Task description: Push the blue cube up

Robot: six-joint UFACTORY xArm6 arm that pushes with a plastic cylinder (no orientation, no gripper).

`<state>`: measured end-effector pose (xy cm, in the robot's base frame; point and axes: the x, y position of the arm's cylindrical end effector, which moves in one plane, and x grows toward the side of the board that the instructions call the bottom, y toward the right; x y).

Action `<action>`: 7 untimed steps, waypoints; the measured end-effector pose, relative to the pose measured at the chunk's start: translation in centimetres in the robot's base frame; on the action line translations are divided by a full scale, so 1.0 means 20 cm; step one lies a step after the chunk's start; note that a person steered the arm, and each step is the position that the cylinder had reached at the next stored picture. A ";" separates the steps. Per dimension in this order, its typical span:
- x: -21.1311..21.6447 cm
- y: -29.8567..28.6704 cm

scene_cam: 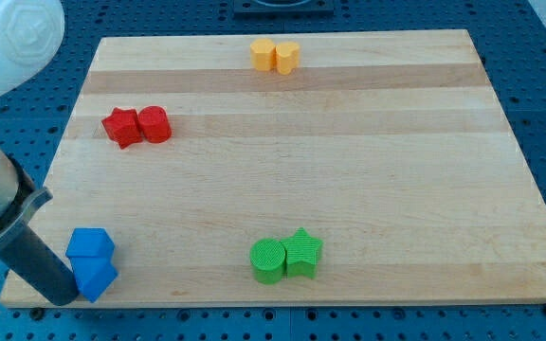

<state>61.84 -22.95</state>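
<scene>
Two blue blocks sit at the board's bottom left corner, touching each other. The upper one is the blue cube [91, 245]; the lower blue block [96, 278] has an angular shape I cannot make out. My dark rod comes down from the view's left, and my tip [64, 297] rests at the board's bottom left edge, just left of the lower blue block and touching or nearly touching it.
A red star [120, 127] and red cylinder [154, 124] sit together at upper left. Two yellow blocks [275, 56] sit at the top centre. A green cylinder [267, 261] and green star [302, 253] sit at the bottom centre. The wooden board [349, 161] lies on a blue pegboard.
</scene>
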 end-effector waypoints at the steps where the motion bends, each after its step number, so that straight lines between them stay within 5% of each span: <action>1: 0.00 0.11; 4: -0.16 0.22; 7: -0.01 0.13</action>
<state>61.70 -20.44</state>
